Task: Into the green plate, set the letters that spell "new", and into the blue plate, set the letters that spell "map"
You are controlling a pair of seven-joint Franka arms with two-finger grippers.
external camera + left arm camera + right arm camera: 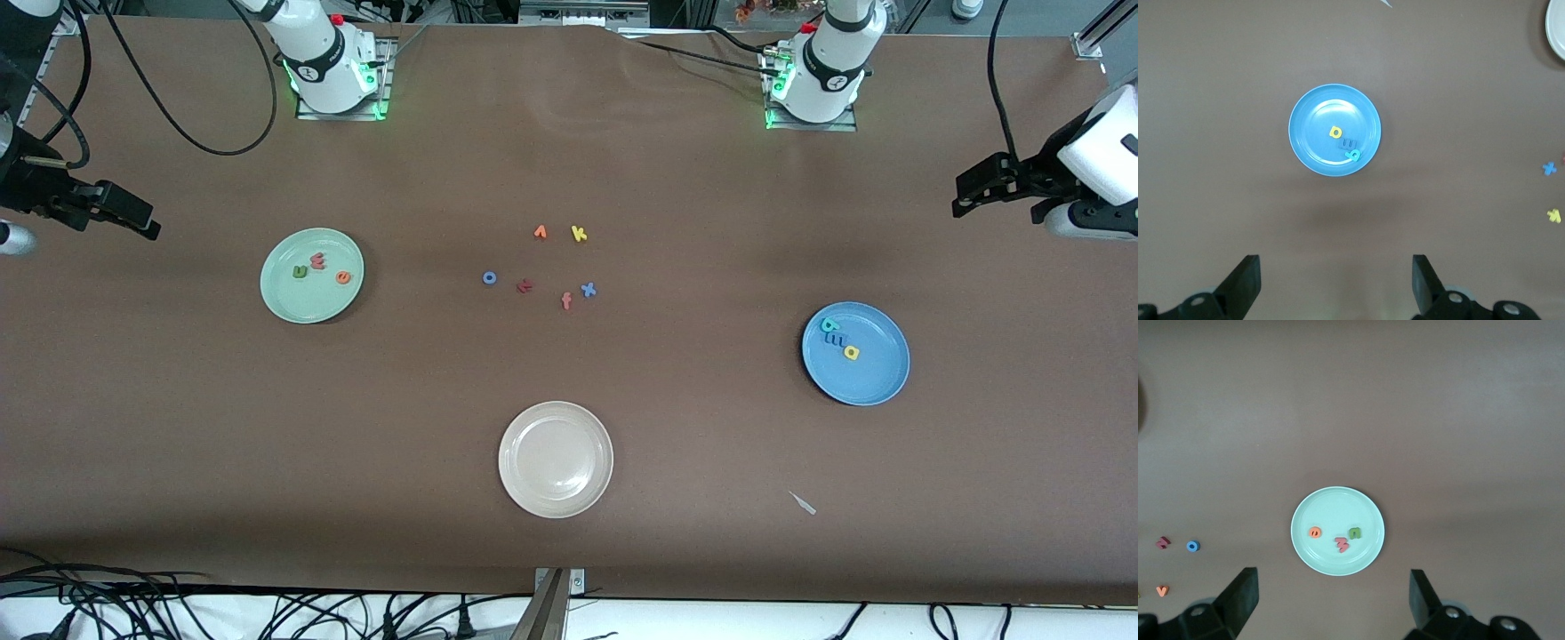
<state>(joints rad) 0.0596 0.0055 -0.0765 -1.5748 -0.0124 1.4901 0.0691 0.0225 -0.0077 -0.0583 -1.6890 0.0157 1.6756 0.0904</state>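
The green plate [293,307] lies toward the right arm's end of the table and holds a green n [300,271], a pinkish-red w [317,261] and an orange e [343,277]. The blue plate [876,382] lies toward the left arm's end with a teal p [829,325], a blue m [834,339] and a yellow a [852,352] in it. My right gripper [133,218] hangs open and empty high over its end of the table, with the green plate [1331,563] in its wrist view. My left gripper [973,191] hangs open and empty the same way, looking down on the blue plate [1315,127].
A beige plate [556,459] sits empty near the front edge. In the middle of the table lie loose letters: an orange wedge [540,233], yellow k [579,234], blue o [489,277], dark red letter [524,285], salmon f [566,301], blue x [588,289]. A white scrap [803,503] lies nearer the camera than the blue plate.
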